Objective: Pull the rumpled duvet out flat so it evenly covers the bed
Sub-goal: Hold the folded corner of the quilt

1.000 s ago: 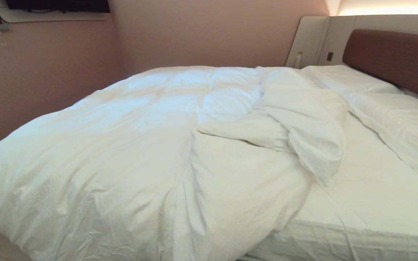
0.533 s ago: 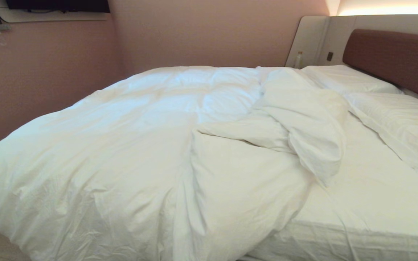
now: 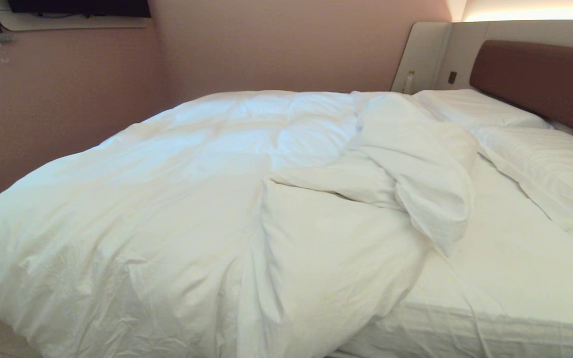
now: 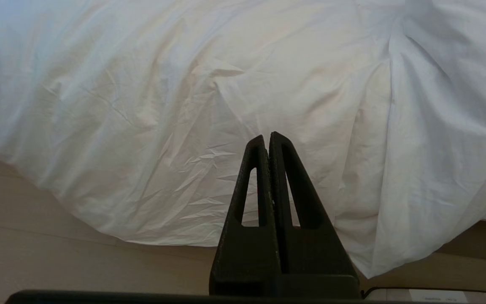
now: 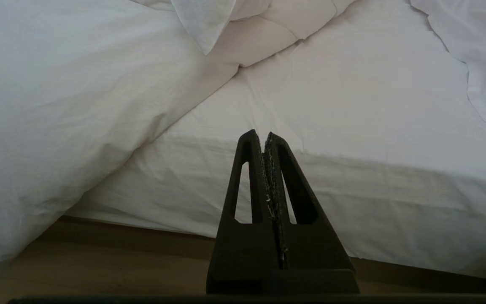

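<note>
The puffy white duvet [image 3: 167, 209] covers the left and middle of the bed [image 3: 510, 298], its right edge bunched into a folded heap [image 3: 416, 169]. The sheet on the right side lies bare. Neither arm shows in the head view. In the left wrist view my left gripper [image 4: 267, 136] is shut and empty, held short of the duvet [image 4: 184, 105] hanging over the bed's near side. In the right wrist view my right gripper [image 5: 260, 134] is shut and empty, facing the mattress side [image 5: 373, 202] with the duvet [image 5: 57, 105] beside it.
Two white pillows [image 3: 550, 169] lie by the brown headboard [image 3: 540, 79] at the right. A pink wall [image 3: 57, 104] runs close along the bed's left and far sides. Pale wooden floor [image 4: 57, 257] lies below the hanging duvet.
</note>
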